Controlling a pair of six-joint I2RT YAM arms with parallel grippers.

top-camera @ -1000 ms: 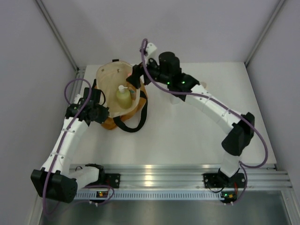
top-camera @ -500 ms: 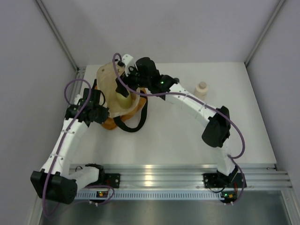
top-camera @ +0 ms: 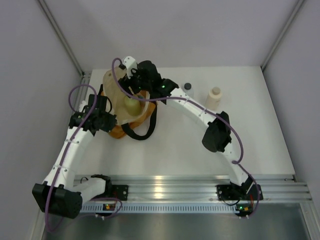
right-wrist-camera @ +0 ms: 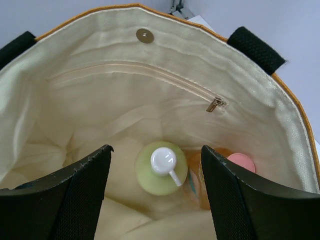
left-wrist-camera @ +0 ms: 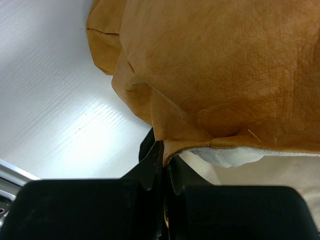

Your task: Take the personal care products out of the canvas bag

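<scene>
The mustard-tan canvas bag (top-camera: 116, 86) stands open at the table's back left; its cream lining (right-wrist-camera: 125, 100) fills the right wrist view. Inside stand the pale yellow-green pump bottle (right-wrist-camera: 161, 167), also seen from above (top-camera: 131, 104), and the orange-pink bottle with a pink cap (right-wrist-camera: 241, 163). My right gripper (right-wrist-camera: 156, 165) is open over the bag's mouth, its fingers either side of the pump bottle and above it. My left gripper (left-wrist-camera: 164, 156) is shut on the bag's rim (left-wrist-camera: 200, 145) at its near left side. The beige bottle (top-camera: 214, 98) and the white dark-capped bottle (top-camera: 188, 89) stand on the table.
The bag's black strap handles (top-camera: 140, 131) droop onto the white table (top-camera: 200, 150) in front of the bag. A metal rail (top-camera: 165, 182) runs along the near edge. Grey walls close in at the back and both sides.
My right arm has moved left and down over the bag's mouth, uncovering the beige and white bottles standing on the table. The left arm has not moved.
</scene>
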